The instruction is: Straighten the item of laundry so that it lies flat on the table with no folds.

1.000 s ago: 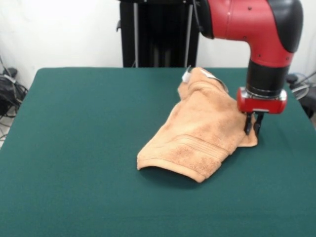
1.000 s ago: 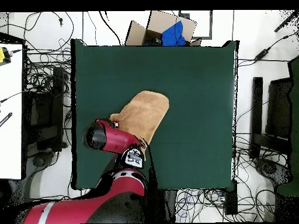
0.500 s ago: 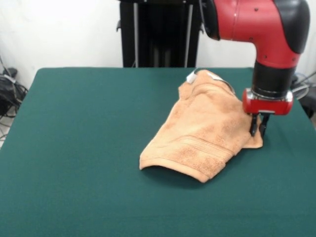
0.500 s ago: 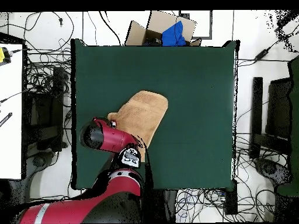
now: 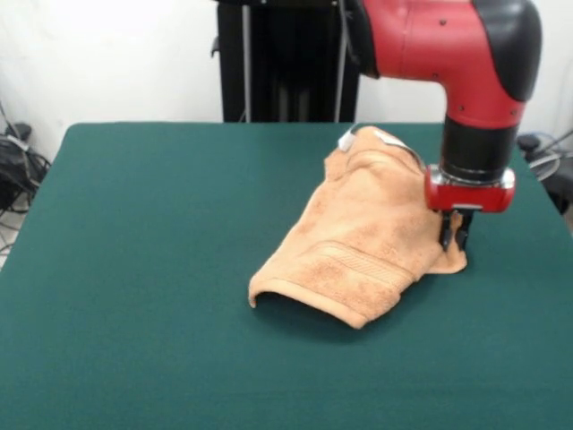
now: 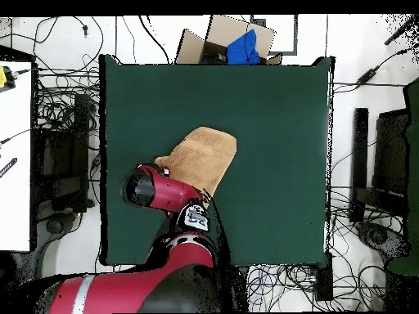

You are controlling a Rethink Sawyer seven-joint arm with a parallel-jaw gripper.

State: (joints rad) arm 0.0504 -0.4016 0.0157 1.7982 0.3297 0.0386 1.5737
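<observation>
In the front view the gripper [image 5: 455, 235] hangs straight down from the red wrist at centre right, its two dark fingers close together and pinched on the right-hand edge of the towel [image 5: 363, 242] just above the table [image 5: 134, 269]. The gap between the fingers is narrow, with towel cloth in it. The arm [image 5: 457, 54] enters from the top of the frame, runs level toward the right, then bends down through a black elbow into a red forearm with a black lower end and a red flange.

The towel lies right of centre, bunched and folded over, running from a raised hump near the table's far edge down to a curled lip at lower centre that stands off the green cloth. A woven band crosses it near that lip. Small white tags [image 5: 347, 139] show at its upper end; no writing on them can be read.

Wide green surface lies open to the left and along the bottom of the frame. To the right of the gripper only a narrow strip of table shows before the table's edge.

In the overhead view the arm [image 6: 164, 192] covers the towel's [image 6: 204, 155] lower left corner, at the lower left of the table [image 6: 278, 123].
</observation>
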